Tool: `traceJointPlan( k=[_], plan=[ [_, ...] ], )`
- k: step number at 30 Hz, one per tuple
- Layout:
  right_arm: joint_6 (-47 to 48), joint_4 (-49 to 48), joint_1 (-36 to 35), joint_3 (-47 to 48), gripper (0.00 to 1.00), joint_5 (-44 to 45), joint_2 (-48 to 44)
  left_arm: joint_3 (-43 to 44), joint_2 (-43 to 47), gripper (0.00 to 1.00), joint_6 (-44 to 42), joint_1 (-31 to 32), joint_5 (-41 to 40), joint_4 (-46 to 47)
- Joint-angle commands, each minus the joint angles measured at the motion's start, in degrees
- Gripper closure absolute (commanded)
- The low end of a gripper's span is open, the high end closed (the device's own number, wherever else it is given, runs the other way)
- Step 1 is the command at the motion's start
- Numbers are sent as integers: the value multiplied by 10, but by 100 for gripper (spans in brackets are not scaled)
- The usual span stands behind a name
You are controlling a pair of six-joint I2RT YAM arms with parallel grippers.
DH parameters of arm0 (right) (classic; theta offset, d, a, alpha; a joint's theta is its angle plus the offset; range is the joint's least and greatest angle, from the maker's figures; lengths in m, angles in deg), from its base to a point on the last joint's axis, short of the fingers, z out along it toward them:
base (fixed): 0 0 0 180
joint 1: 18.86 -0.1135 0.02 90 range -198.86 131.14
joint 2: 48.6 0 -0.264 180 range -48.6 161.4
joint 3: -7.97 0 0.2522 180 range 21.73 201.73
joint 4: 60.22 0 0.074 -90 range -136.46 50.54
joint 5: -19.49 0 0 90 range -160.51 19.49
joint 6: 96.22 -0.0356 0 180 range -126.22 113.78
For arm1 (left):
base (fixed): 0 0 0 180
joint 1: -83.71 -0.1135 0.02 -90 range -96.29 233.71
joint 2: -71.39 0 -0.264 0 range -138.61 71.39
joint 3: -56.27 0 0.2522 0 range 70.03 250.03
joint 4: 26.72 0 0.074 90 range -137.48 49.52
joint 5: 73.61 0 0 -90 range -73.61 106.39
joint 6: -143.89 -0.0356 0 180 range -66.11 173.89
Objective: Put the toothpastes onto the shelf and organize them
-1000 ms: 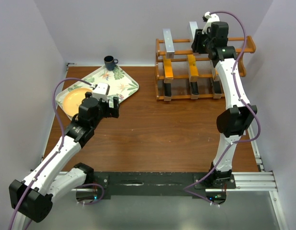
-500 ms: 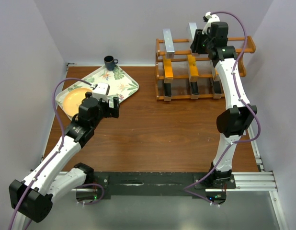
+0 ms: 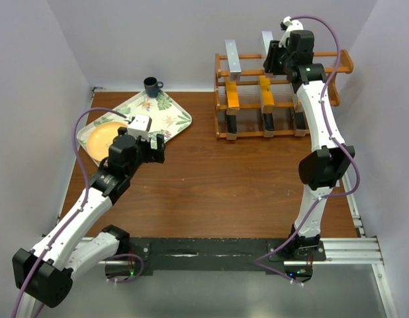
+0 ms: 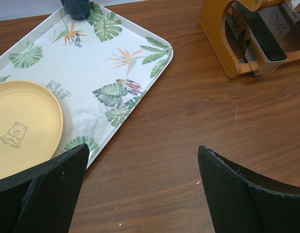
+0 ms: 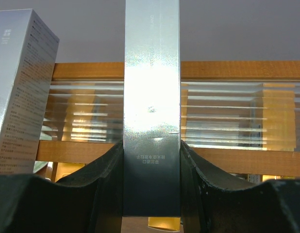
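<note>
Judging the task nearly done, we see the right hand (image 5: 151, 165) clamped on a silver box (image 5: 151, 87) at the shelf (image 5: 237, 70), other toothpastes (image 3: 232, 97) racked, left hand (image 4: 142, 162) apart, empty.

open tabletop (image 3: 218, 179) centre, tray (image 3: 171, 119) left, shelf (image 3: 220, 66) right

Silver-grey toothpastes (image 5: 151, 97): two. One sits between the right gripper (image 5: 151, 165) fingers, the other (image 5: 24, 87) just to its left.
Orange-yellow toothpastes (image 3: 231, 97): two seen below that gripper; its arm hides the rest of the row.
Black toothpastes (image 3: 231, 123): three, lowest, the third part hidden.
Shelf (image 3: 221, 99): one.
Ahead of the left gripper (image 4: 142, 155): one tray (image 4: 91, 73), one yellow plate (image 4: 24, 126), one dark cup (image 3: 151, 85).
</note>
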Motion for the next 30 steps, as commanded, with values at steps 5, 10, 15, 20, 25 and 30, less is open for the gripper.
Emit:
traceJointPlan(
  k=[5, 10, 15, 20, 25, 30],
  plan=[
    [-8, -20, -10, -5, 56, 6, -32, 5, 3, 0, -8, -1, 7, 16],
    [-17, -22, -12, -14, 52, 16, -37, 5, 7, 0, -8, -1, 7, 16],
    [-22, -32, -14, -31, 50, 22, -46, 5, 9, 0, -8, -1, 8, 17],
    [-25, -36, -17, -41, 41, 27, -55, 5, 11, 0, -8, -1, 8, 16],
    [-23, -37, -17, -49, 26, 22, -69, 4, 13, 0, -8, -1, 9, 17],
    [-24, -54, -17, -70, 7, 26, -109, 4, 18, 0, -8, -1, 10, 17]
  ],
)
